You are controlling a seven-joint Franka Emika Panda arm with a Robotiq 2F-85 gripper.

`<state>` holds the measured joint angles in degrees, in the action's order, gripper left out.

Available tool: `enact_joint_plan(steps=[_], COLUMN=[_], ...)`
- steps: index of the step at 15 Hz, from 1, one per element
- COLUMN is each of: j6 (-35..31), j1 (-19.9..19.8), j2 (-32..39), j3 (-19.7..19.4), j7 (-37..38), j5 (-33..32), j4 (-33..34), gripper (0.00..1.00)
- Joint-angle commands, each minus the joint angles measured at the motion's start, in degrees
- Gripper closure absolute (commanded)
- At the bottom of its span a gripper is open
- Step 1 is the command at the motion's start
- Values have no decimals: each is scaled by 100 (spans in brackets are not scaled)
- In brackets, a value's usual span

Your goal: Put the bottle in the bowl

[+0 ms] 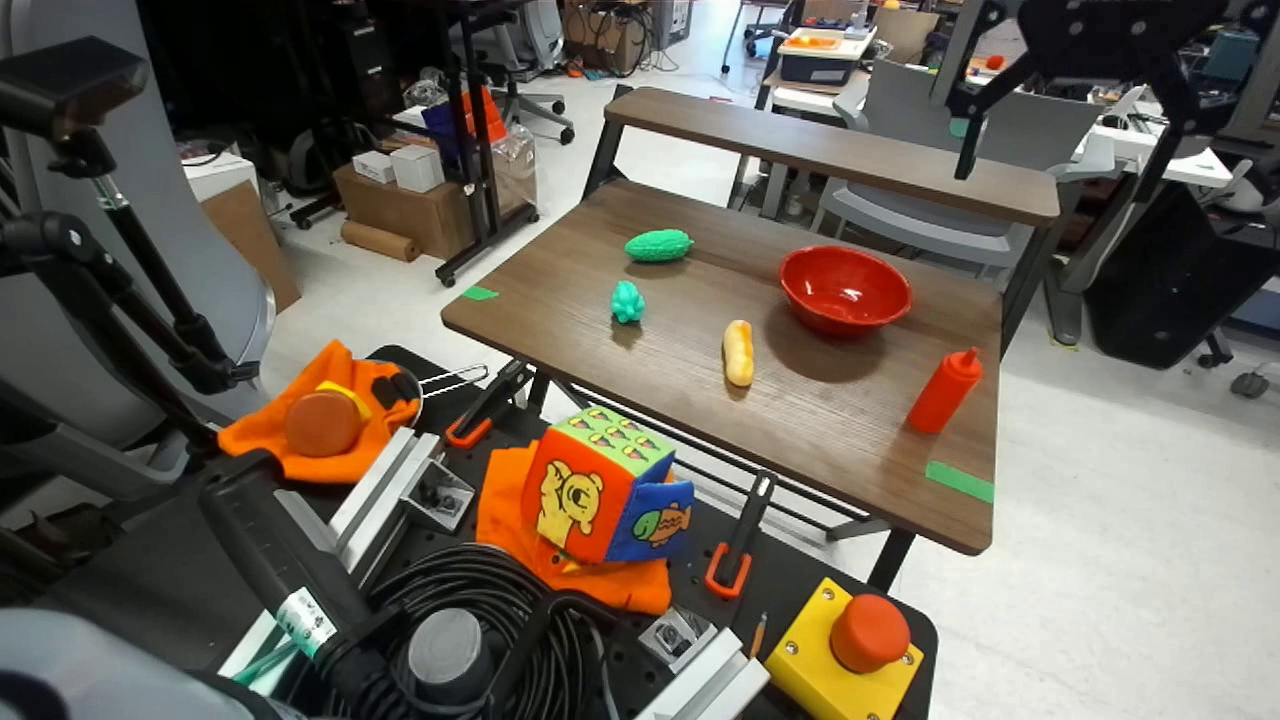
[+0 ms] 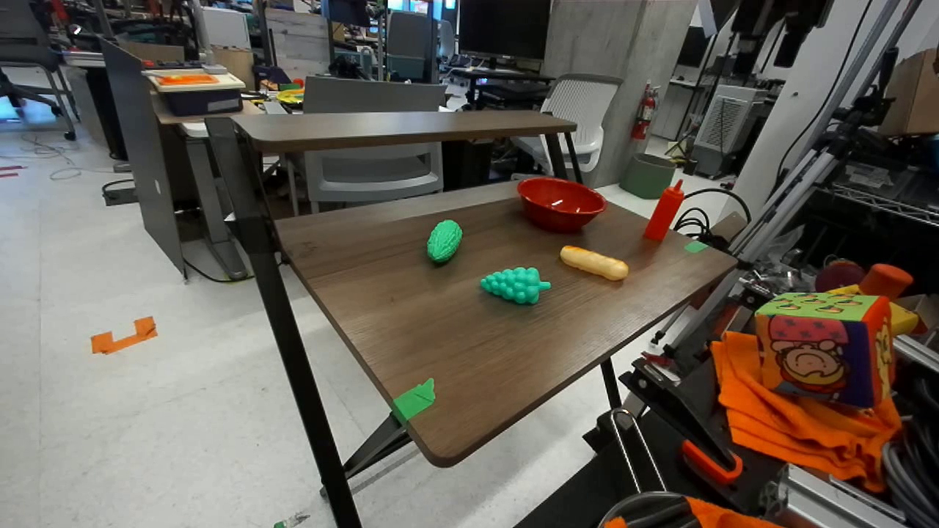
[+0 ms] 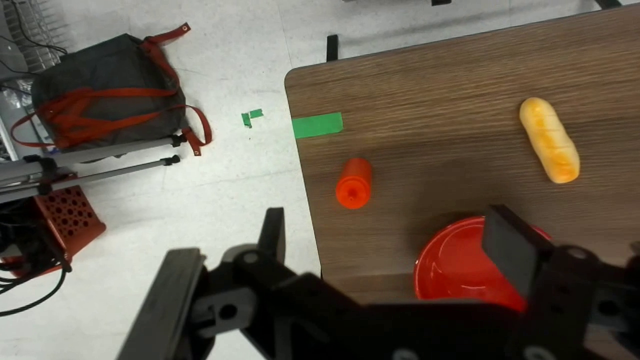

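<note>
The gripper [image 3: 388, 232] is held aloft, jaws parted and empty — presumably the approach — and must next be lowered about the upright bottle [image 3: 354, 183] near the bowl [image 3: 460, 265].

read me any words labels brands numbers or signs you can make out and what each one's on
No text is legible in any view.
White label on the long black device: printed marks too small to read.
Red cylindrical fire extinguisher: any markings too small and blurred to read.
Red plastic squeeze bottle and glossy red round bowl: no lettering visible.
Multicoloured soft-looking cube: pictures, no words visible.
</note>
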<state>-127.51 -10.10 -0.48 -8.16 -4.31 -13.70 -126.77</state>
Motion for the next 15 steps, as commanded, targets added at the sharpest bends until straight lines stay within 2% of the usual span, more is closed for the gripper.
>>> enact_joint_plan(steps=[1, 7, 15], j6=[-40, -8, 131], j1=[36, -100, -126], j2=[903, 1985, 3008], j3=[-29, 69, 48], j7=[-297, -1133, -1172], j5=[118, 422, 290], j4=[700, 1365, 2000], gripper=[0, 0, 0])
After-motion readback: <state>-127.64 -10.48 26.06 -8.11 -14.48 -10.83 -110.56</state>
